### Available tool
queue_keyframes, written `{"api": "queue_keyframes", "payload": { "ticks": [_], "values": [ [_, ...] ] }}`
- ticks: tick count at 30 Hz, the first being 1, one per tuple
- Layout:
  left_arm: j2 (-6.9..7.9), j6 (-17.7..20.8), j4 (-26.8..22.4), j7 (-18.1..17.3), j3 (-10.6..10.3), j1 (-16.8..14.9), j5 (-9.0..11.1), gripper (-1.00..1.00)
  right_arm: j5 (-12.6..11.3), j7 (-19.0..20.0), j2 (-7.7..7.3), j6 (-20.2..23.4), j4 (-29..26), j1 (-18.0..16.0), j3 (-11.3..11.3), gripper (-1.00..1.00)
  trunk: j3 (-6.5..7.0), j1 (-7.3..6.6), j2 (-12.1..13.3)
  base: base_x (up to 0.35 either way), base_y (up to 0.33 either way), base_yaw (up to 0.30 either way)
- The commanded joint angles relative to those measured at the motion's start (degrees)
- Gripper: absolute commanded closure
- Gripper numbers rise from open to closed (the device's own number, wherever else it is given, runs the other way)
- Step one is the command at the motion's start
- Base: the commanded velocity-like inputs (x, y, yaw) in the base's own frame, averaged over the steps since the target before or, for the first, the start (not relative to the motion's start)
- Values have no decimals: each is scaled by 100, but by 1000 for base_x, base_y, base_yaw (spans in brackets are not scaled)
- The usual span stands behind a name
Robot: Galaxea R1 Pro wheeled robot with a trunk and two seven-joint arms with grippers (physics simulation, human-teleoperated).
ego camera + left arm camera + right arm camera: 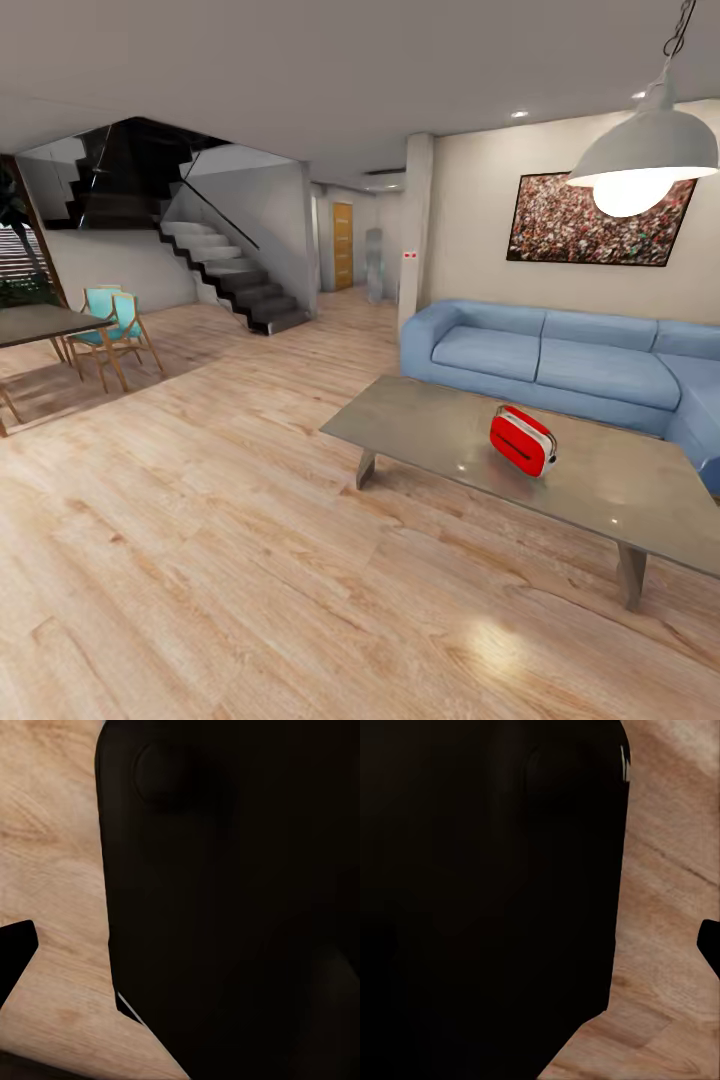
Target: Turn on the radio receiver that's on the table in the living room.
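The red radio receiver (522, 440) stands on the grey coffee table (420, 425) at the right of the head view, with its thin dark handle on top. The table sits in the living room, in front of the blue sectional sofa (560, 360). In the left wrist view a black tip (15, 954), probably a finger, juts in over the wood floor beside a large dark body. The right wrist view has a similar black tip (709, 945) at its edge. Neither view lets me judge how the fingers stand.
Open wood plank floor (200, 520) lies between me and the table. A white pendant lamp (645, 150) hangs over the sofa, in front of a framed crowd picture (600, 220). A dark dining table (40, 322) with teal chairs (110, 330) stands at the left, and stairs (235, 275) rise behind.
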Motion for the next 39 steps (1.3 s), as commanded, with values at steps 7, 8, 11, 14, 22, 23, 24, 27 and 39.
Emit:
{"api": "queue_keyframes", "payload": {
  "ticks": [7, 8, 11, 14, 22, 23, 24, 27, 39],
  "values": [
    [-226, -37, -24, -8, 7, 227, 8, -100, 1, -31, 226, -16, -46, -230, 5, -100, 0, 1, 1, 0, 0, 0],
    [-258, -37, -24, -8, 7, 260, 8, -100, 1, -32, 258, -16, -47, -253, 3, -100, 0, 1, 1, 0, 0, 0],
    [-354, -40, -24, -8, 7, 358, 14, -100, 0, -33, 341, -21, -50, -262, 4, -100, 0, 1, 1, 0, 0, 0],
    [-451, -112, -92, -8, 1, 397, 16, -100, 5, -36, 342, -41, -47, -264, 9, -100, 0, 1, 1, 0, 0, 0],
    [-516, -369, -350, -1, 0, 398, 3, -100, 9, -42, 149, -299, -266, -271, 37, -100, 0, 1, 1, 0, 0, 0],
    [-514, -401, -383, 8, 0, 399, -9, -100, 11, -42, 116, -331, -298, -278, 36, -100, 0, 1, 1, 0, 0, 0],
    [-502, -433, -415, 25, 0, 399, -25, -100, 14, -42, 84, -363, -331, -286, 36, -100, 0, 1, 1, 0, 0, 0],
    [-414, -456, -512, 46, 0, 396, -48, -100, 70, -43, -12, -459, -428, -316, 34, -100, 0, 1, 1, 0, 0, 0],
    [299, 1487, -3931, 45, 67, -252, 3, -100, 403, -48, -170, 1024, -2730, -1971, 22, -100, 0, 1, 1, 0, 0, 0]
  ]
}}
